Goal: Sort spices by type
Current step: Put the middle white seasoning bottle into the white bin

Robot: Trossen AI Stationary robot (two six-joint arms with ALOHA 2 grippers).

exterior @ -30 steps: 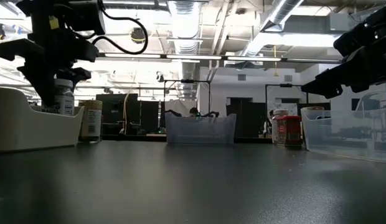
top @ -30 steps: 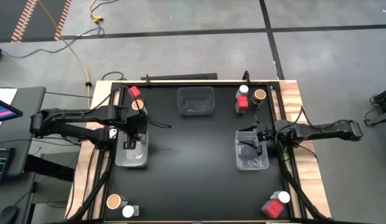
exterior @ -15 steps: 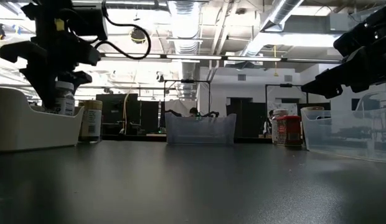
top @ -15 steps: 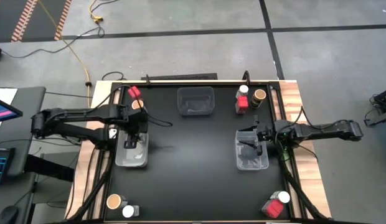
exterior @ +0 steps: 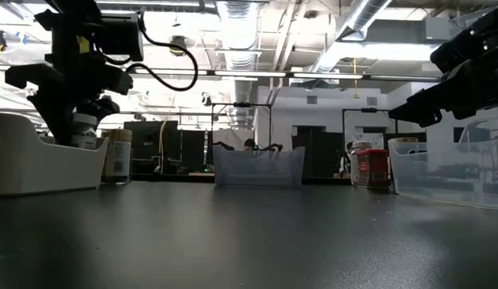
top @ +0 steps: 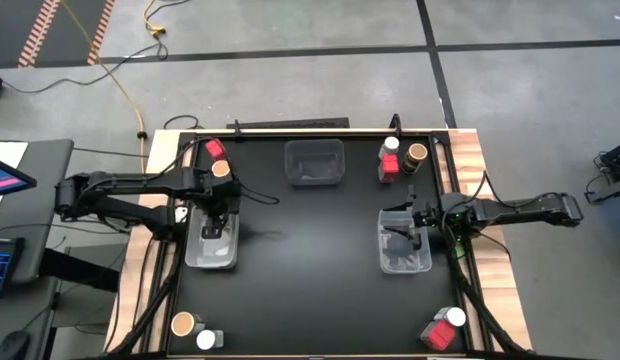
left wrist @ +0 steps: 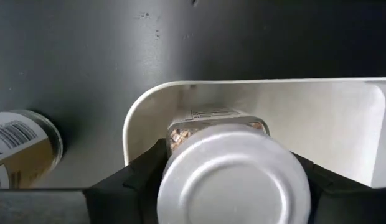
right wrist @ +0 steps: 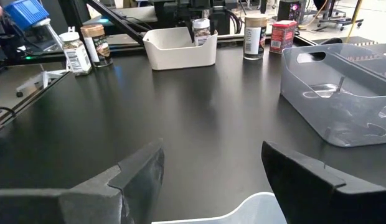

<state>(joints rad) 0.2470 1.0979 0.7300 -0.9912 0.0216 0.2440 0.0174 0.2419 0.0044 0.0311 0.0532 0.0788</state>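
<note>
**Black Table, Three Bins: Sorting State**

Black matting covers the table (top: 310, 290). Left of centre in the high view, the left gripper (top: 214, 222) sits over the white bin (top: 211, 250). The left wrist view shows its dark fingers (left wrist: 134, 177) flanking a white-capped round jar (left wrist: 233, 171) standing in a corner of that bin; the cap fills the lower middle of the frame, and whether the pads press the jar or stand just clear cannot be told. In the low view the jar (exterior: 84, 132) shows only above the bin wall, partly behind the arm.

The right gripper (top: 408, 232) hovers over the clear bin (top: 404, 255) at right centre, its fingers (right wrist: 140, 171) spread apart with nothing between them.

Remaining spices (high view):
- Upper left: a red-topped container (top: 214, 148) and a tan-lidded jar (top: 221, 169), close to the left arm.
- Upper right: a red, white and brown group (top: 400, 158), standing close together.
- Lower left: a tan-lidded jar (top: 183, 323) beside a white-capped jar (top: 206, 339).
- Lower right: a red container (top: 436, 336) touching a white-capped jar (top: 455, 318).

A third clear bin (top: 314, 163) stands at upper centre; its contents are hard to make out.
</note>
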